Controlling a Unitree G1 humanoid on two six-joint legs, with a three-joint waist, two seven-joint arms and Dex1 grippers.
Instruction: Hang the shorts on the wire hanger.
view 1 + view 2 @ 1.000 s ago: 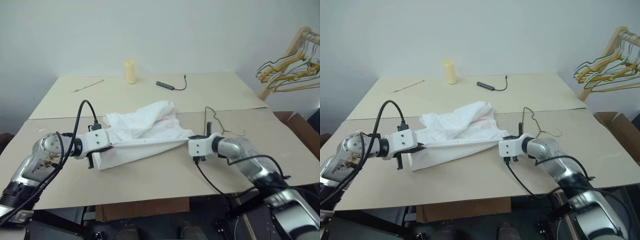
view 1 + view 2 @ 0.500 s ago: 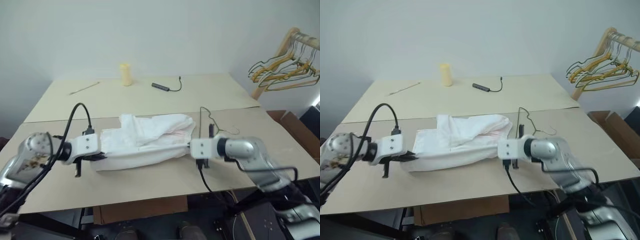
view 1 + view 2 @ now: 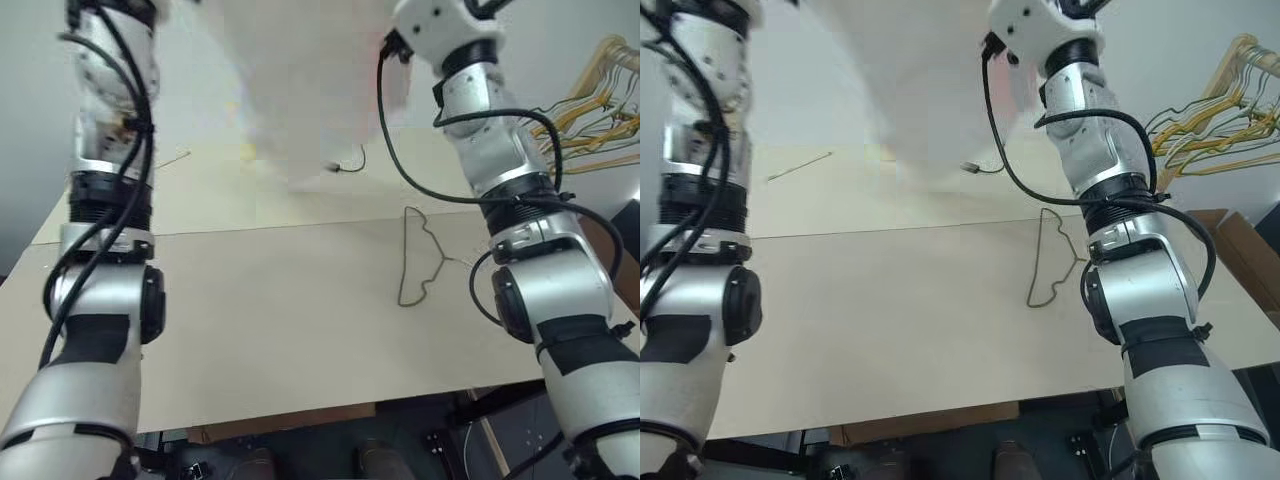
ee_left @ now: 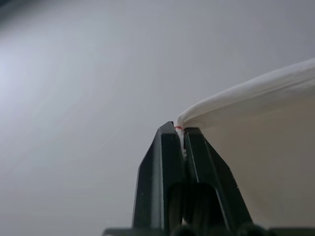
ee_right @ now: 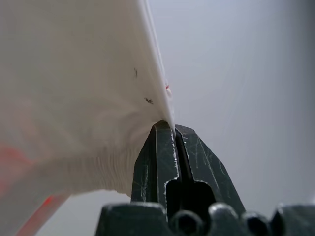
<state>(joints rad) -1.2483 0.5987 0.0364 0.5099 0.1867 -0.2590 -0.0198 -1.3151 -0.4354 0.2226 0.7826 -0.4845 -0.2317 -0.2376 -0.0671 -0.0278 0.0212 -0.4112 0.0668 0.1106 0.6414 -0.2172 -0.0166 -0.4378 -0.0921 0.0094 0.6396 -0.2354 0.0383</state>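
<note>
Shorts [image 3: 310,90] hang spread between the raised left gripper [image 4: 179,132] and right gripper [image 5: 167,127], each clamped on an edge. Wire hanger [image 3: 418,262] lies flat on the bench [image 3: 270,320] below, long axis running away from the robot.

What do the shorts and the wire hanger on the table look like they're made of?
The shorts: thin, soft white woven cloth, probably cotton; it drapes and gathers into fine pleats at the right tool.
The wire hanger: thin bent metal wire, dull dark finish, lying flat on the table, which looks like matte beige board.
</note>
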